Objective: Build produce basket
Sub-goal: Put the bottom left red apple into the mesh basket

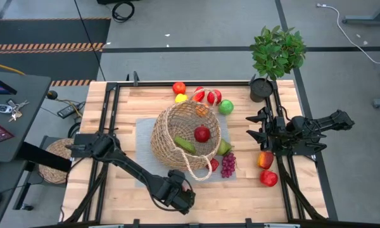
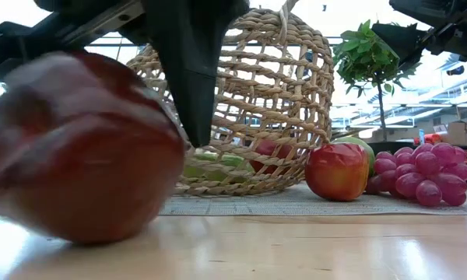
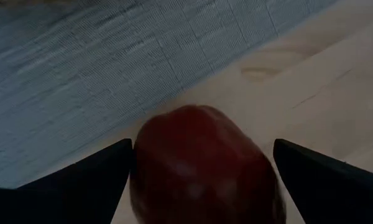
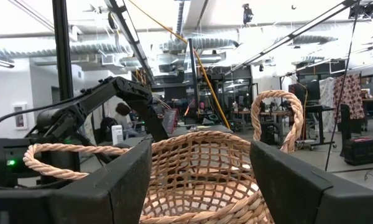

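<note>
One basket (image 1: 189, 140) lies tipped on the grey mat (image 1: 143, 133), well beyond the left gripper (image 3: 202, 163), already holding a red apple (image 1: 202, 133) and a green piece. The left fingers stand spread, released, a dark red fruit (image 3: 202, 165) between them untouched; this looks like the pick-up step, calling for closing, then carrying it to the basket. The right gripper (image 4: 199, 168) waits, half-parted and empty, facing the basket's rim.

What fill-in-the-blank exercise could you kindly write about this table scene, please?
1. The purple grapes lie ___ the basket.
2. The left gripper has open fingers straddling a dark ___ piece of produce.
3. The potted plant stands on the ___ arm's side.
Missing words: outside; red; right.
</note>
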